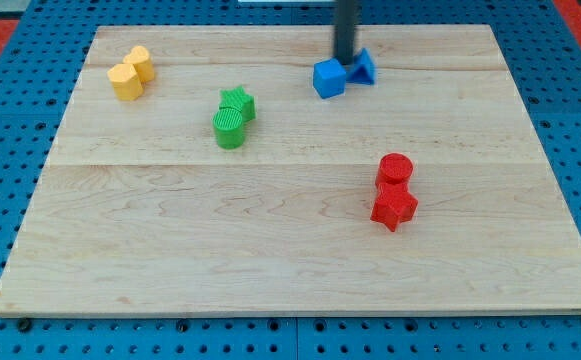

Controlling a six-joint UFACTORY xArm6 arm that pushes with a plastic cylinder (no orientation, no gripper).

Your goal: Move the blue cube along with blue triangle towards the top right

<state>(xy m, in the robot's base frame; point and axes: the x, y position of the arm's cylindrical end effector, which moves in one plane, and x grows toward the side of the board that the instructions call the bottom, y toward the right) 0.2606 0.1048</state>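
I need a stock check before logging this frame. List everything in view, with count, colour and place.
blue cube: one, blue, upper middle, touching the triangle.
blue triangle: one, blue, just right of the cube.
green blocks: two, green, left of centre, touching; shapes unclear.
yellow blocks: two, yellow, the view's top left, touching.
red blocks: two, red, right of centre, touching, one nearer the view's bottom.
wooden board: one, pale wood, fills most of the view.
pegboard: blue, surrounds the board.
my tip: one dark rod, at the cube's upper edge, beside the triangle.
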